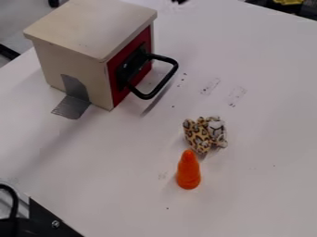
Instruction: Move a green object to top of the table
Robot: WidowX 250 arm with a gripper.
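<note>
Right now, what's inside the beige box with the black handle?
The contents can't be seen: the beige lid and red front cover them. Outside, a black handle juts from that front.

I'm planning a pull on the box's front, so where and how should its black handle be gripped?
The handle is probably best gripped midway along its outer bar, from above, with the fingers straddling the bar. It loops out from the red front, and that bar runs roughly parallel to the face, leaving a gap for one of the fingers.
</note>
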